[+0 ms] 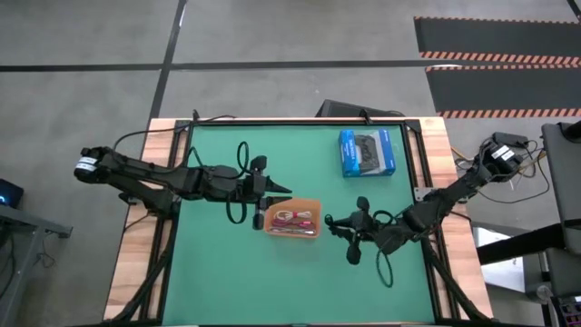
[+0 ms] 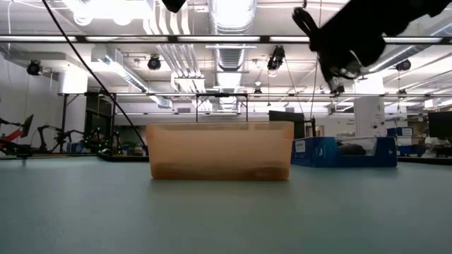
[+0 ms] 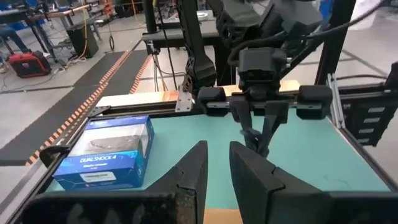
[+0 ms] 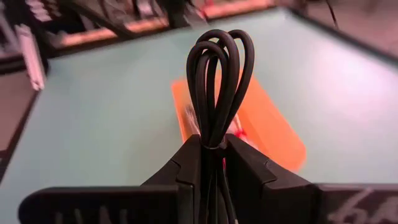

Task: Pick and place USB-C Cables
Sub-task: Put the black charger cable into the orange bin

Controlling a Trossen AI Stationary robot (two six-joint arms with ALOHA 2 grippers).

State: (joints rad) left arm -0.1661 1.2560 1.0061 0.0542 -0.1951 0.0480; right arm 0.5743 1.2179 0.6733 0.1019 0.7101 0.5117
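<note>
High view: the orange tray (image 1: 292, 219) sits mid-table on the green mat (image 1: 218, 272), already holding what look like white, magenta and grey cable bundles (image 1: 295, 219) (too small to count each for sure). The left gripper (image 1: 280, 190) hangs just beside the tray's upper-left corner; the right gripper (image 1: 332, 221) sits just beside the tray's right end. A blue box (image 1: 367, 152) lies well apart, toward the far edge.

Low view: the tray (image 2: 220, 151) stands on the mat with 2 dark arms above it; its contents are only a dim band at the bottom.

Left wrist view: the left gripper (image 3: 216, 163) has its fingers nearly together with nothing between them.

Right wrist view: the right gripper (image 4: 212, 167) is clamped on the folded black cable (image 4: 219, 81), loops upright, with the tray (image 4: 273, 127) ahead and below.

My read: 3 bundles are placed, and the black cable is left, held near the tray but not yet lowered in or released
</note>
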